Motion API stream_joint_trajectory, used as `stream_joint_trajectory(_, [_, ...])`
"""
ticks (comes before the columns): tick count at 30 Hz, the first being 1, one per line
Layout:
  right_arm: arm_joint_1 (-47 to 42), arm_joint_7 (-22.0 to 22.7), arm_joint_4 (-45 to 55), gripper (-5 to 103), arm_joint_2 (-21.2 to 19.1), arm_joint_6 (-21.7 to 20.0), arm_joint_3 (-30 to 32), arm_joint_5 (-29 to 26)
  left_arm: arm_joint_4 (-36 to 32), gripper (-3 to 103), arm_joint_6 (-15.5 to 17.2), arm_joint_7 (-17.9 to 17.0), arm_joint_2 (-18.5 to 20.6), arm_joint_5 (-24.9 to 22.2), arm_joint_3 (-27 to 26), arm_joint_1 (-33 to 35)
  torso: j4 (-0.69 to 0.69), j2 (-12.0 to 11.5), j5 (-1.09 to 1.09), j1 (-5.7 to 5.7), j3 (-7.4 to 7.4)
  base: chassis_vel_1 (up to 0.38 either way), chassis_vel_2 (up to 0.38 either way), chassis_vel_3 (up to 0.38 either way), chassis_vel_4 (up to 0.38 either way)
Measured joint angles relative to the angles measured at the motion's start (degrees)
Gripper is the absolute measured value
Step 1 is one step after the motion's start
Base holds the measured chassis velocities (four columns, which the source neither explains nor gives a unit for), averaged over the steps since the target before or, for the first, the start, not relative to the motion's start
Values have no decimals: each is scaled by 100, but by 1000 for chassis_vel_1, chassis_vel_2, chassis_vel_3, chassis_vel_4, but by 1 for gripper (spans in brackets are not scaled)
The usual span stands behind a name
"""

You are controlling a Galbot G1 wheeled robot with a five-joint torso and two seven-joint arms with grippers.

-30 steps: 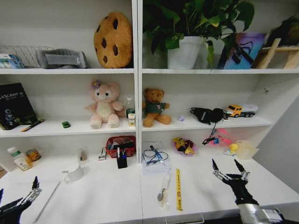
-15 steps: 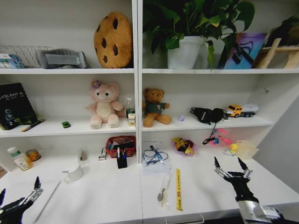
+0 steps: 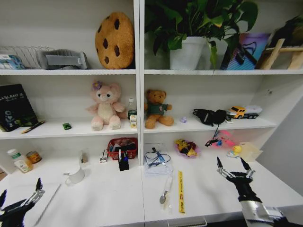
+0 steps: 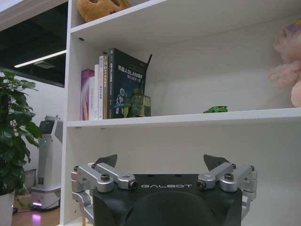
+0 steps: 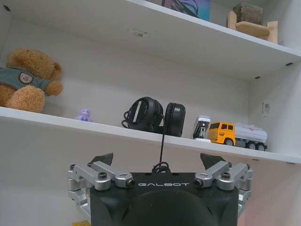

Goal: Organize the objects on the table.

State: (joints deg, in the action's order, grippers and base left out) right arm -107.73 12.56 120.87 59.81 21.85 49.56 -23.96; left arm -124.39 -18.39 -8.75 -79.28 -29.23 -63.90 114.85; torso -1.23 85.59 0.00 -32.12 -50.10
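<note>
Left pincer (image 3: 20, 196): fingers spread apart, holding nothing, raised over the left end of the table (image 3: 94, 198), directly above the silver laptop (image 3: 33, 203) lying flat at that edge. Right pincer (image 3: 234, 166): fingers likewise apart and empty, raised above the right end of the table, well apart from any object.

Task objects: the spoon in a clear wrapper lies near the table's front centre, just beside a yellow ruler (image 3: 180, 191). The tiny green toy car (image 3: 66, 126) sits on the middle shelf (image 3: 47, 132).

Hazards, as judged:
- A descent of the left pincer risks striking or scraping the laptop, which offers little edge to grip.
- A grasp on the spoon may catch the ruler or push the spoon off the front edge.
- A reach towards the shelf may topple the white mug (image 3: 75, 176)
</note>
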Motion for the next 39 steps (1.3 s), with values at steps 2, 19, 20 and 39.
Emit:
stream_joint_trajectory(2, [0,-1,0,100,0,-1,0,-1,0,100,0,-1,-1,0,0,0,0,0,0,0,0,0,0,0,0])
stream_joint_trajectory(19, [-2,-7,3,100,0,-9,-4,-5,-2,100,2,-3,-6,0,-2,3,0,0,1,0,0,9,7,-13,-9])
stream_joint_trajectory(20, [-2,-7,3,100,-1,-10,-4,-5,-2,100,2,-2,-6,0,-1,3,-1,0,1,0,0,103,99,-95,-117])
stream_joint_trajectory(39, [-2,-8,2,100,-1,-10,-5,-5,-1,100,0,-1,-7,-4,-2,3,4,0,2,-1,0,225,220,-224,-217])
